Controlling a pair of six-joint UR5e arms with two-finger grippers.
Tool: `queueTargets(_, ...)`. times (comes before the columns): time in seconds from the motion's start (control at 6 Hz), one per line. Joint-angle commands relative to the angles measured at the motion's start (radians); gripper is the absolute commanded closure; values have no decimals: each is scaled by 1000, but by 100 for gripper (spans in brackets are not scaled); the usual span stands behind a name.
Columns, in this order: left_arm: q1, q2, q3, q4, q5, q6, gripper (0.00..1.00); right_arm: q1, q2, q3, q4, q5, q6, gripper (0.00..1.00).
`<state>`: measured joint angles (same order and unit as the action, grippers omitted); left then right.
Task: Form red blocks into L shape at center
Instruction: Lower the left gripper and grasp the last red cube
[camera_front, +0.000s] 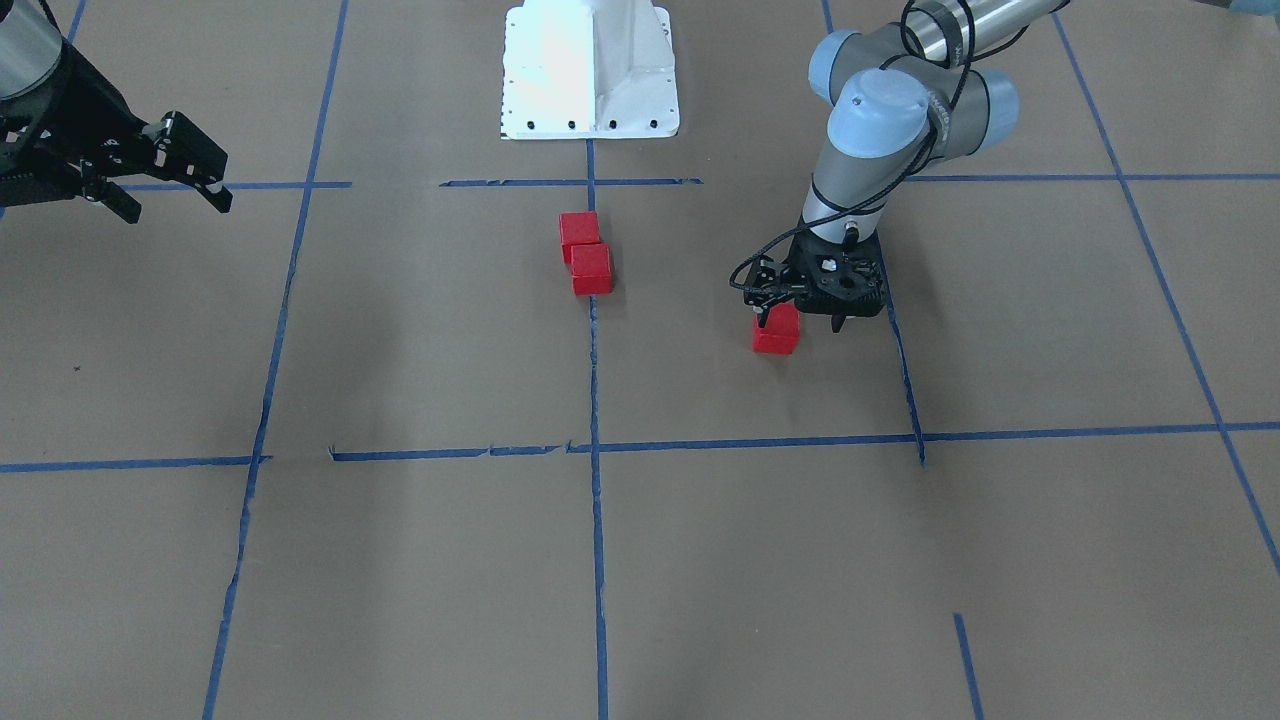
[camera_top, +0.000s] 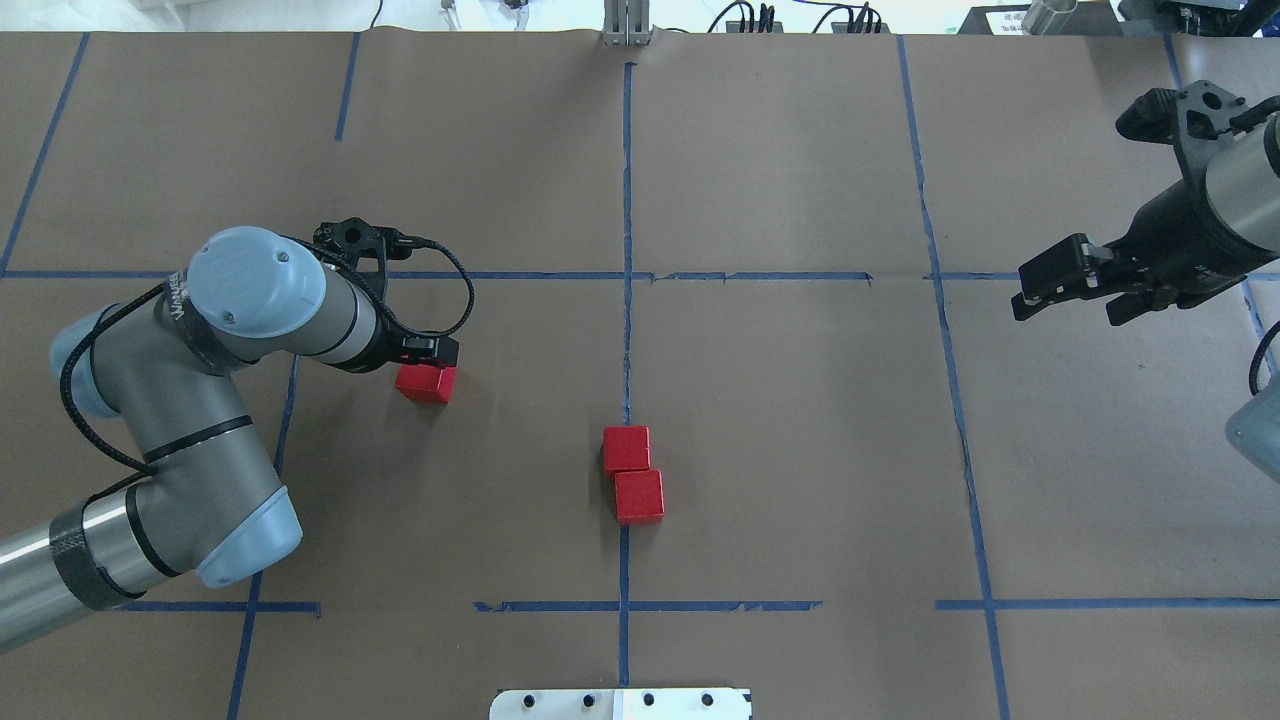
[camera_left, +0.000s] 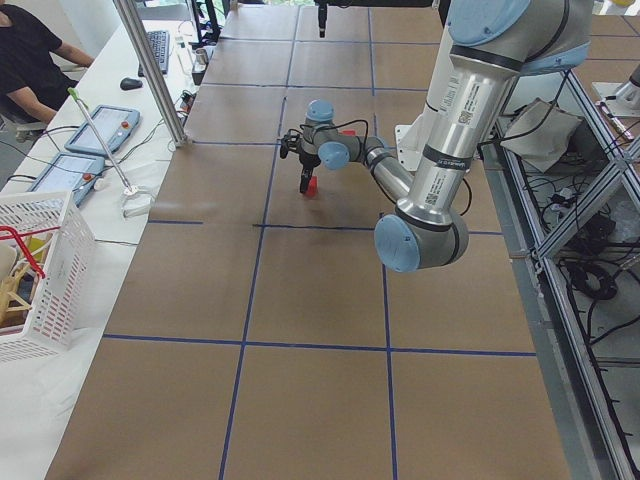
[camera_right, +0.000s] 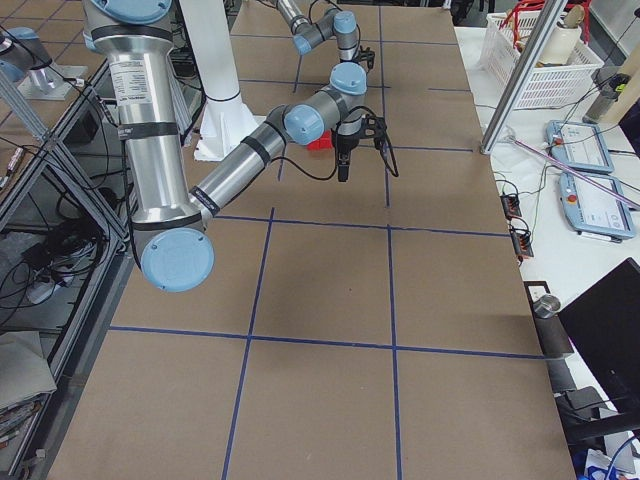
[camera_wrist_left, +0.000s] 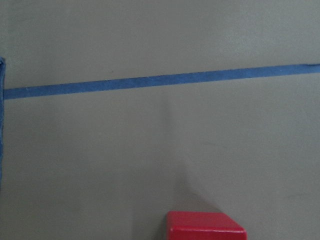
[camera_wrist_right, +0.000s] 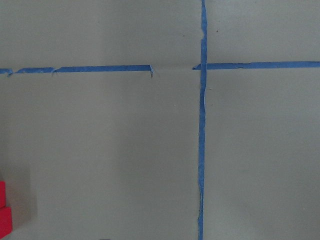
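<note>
Red pair of blocks touches mid-frame; the third block remains left, under the left gripper, fingers open. Right gripper fingers spread.

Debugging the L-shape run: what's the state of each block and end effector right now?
red block pair: touching, slightly offset, on middle tape line
third red block: alone, away from the pair
left end effector: low at third red block, open
right end effector: open, empty, far aside
</note>
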<state>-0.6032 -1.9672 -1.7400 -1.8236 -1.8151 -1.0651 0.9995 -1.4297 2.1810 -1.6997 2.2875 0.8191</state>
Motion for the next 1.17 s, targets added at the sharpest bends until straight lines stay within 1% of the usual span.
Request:
queueTargets(0.0, 8, -10, 5, -2, 0, -1, 0, -2, 0, 0, 0, 1, 0, 0)
queueTargets(0.5, 28, -27, 30, -2, 0, 1, 2, -4, 0, 0, 0, 0, 0, 0)
queueTargets(0.67, 31, -38, 45, -2, 2, 2, 5, -5, 0, 0, 0, 0, 0, 0)
queueTargets(0.83, 30, -39, 57, -2, 2, 5, 11, -4, 0, 0, 0, 1, 0, 0)
queueTargets(1.0, 31, -42, 57, -3, 2, 4, 59, -4, -1, 2, 0, 1, 0, 0)
